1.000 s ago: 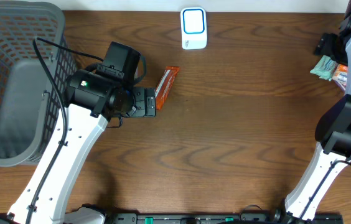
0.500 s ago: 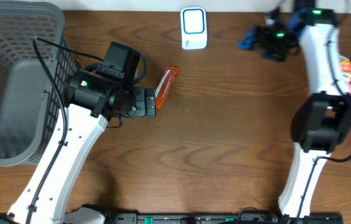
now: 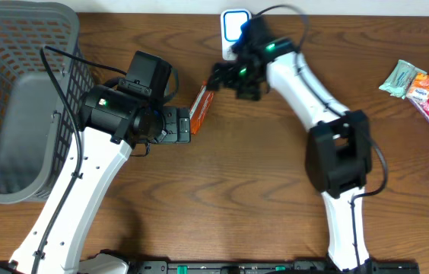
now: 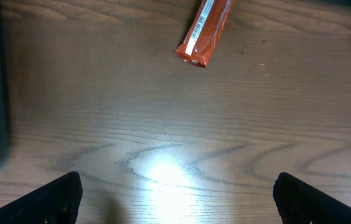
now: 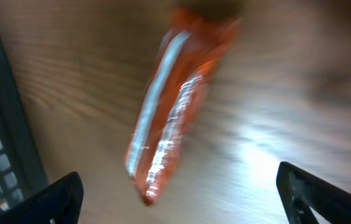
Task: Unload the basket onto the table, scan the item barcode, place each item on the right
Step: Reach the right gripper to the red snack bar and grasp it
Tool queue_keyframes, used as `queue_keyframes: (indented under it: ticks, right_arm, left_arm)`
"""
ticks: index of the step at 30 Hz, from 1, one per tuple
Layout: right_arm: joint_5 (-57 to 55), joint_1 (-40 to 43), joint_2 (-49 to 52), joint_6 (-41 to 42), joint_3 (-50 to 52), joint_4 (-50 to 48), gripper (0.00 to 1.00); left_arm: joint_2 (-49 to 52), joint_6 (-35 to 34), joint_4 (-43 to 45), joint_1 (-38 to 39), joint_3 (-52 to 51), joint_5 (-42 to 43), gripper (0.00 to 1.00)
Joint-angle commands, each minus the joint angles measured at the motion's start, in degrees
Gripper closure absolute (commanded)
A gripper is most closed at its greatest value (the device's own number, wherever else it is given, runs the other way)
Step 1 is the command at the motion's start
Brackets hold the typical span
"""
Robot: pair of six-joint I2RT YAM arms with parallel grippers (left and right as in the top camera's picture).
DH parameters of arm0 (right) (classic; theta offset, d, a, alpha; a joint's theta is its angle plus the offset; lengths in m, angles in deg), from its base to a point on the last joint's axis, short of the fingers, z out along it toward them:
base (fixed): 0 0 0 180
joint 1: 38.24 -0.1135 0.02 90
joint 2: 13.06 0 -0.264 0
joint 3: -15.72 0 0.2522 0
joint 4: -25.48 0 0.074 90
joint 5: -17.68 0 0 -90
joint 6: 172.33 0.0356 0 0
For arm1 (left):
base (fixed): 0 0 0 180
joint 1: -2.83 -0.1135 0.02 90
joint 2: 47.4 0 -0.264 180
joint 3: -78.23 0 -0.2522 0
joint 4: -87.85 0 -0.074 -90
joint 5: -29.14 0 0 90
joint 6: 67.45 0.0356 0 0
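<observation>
Scanning not yet begun: left gripper point(image 3: 178, 124), jaws apart, sits just short of the orange snack bar point(image 3: 204, 105), which lies ungripped. Right gripper point(image 3: 224, 78), jaws also apart, hovers over the bar's far end, with the white scanner point(image 3: 232, 30) just beyond the bar. Pickup and scan are both left to do.

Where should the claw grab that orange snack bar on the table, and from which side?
Grip the orange snack bar at its middle, across the narrow width, coming down from above. It lies flat, long and slim, so likely only its long edges can be pinched. The open right claw hangs close to it.
</observation>
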Motion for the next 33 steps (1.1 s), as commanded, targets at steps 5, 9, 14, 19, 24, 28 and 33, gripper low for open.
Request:
queue_keyframes:
  ticks: [5, 9, 14, 19, 24, 28, 33]
  right_arm:
    - [-3.28, -7.67, -0.48, 14.34, 4.92, -2.64, 0.09]
    - [-6.58, -9.31, -0.48, 20.39, 8.61, -6.21, 0.17]
    - [-8.39, -9.57, -0.46, 25.66, 14.23, -12.22, 0.27]
    - [-9.33, -9.70, -0.46, 24.74, 18.93, -17.64, 0.52]
    - [-11.17, -8.48, -0.59, 17.84, 18.27, -17.51, 0.99]
    - [-12.15, -6.43, -0.61, 13.25, 15.54, -12.17, 0.99]
    - [-22.77, -4.31, -0.61, 4.85, 8.96, 0.85, 0.99]
  left_arm:
    - [0.07, -0.07, -0.17, 0.02, 0.35, -0.90, 0.02]
    - [0.07, -0.07, -0.17, 0.02, 0.35, -0.90, 0.02]
    - [0.07, -0.07, -0.17, 0.02, 0.35, -0.90, 0.02]
    - [0.07, -0.07, -0.17, 0.02, 0.35, -0.90, 0.02]
    - [0.07, -0.07, -0.17, 0.02, 0.35, -0.90, 0.02]
    - [0.07, -0.07, -0.17, 0.02, 0.35, -0.90, 0.02]
    - [0.07, -0.07, -0.17, 0.02, 0.35, -0.90, 0.02]
